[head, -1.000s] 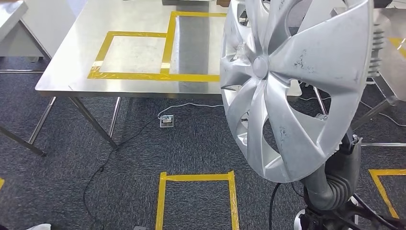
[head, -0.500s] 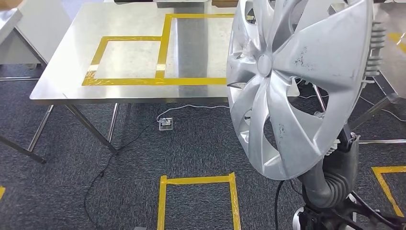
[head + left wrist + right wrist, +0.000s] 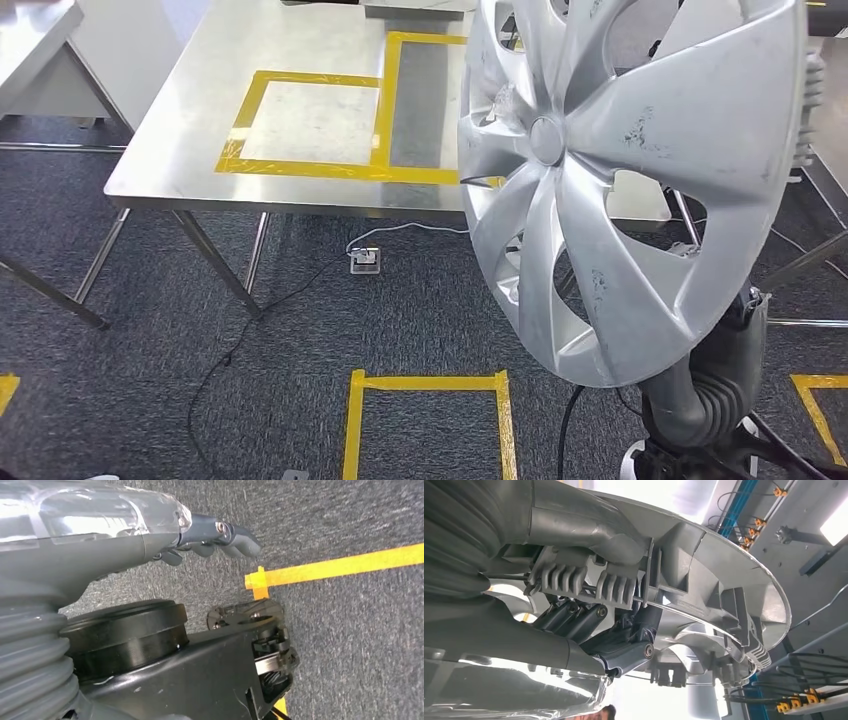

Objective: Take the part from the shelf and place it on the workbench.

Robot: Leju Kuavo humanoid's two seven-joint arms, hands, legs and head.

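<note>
Right hand (image 3: 589,625) grips hubcap (image 3: 640,180) upright (apparently by rim), face toward camera.

Grey carpet (image 3: 150,400), yellow tape square (image 3: 430,382) on it, black cable (image 3: 225,365), perhaps a floor socket (image 3: 365,260)

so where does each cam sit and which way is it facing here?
Head view: high on the body, looking forward and down at the workbench and carpet; right arm holds up the wheel cover.
Left wrist view: behind the left hand, facing the carpet and yellow tape.
Right wrist view: behind the right hand, looking up at the ceiling past the cover's ribbed back.
Shared: head and right wrist views both show the wheel cover.
</note>
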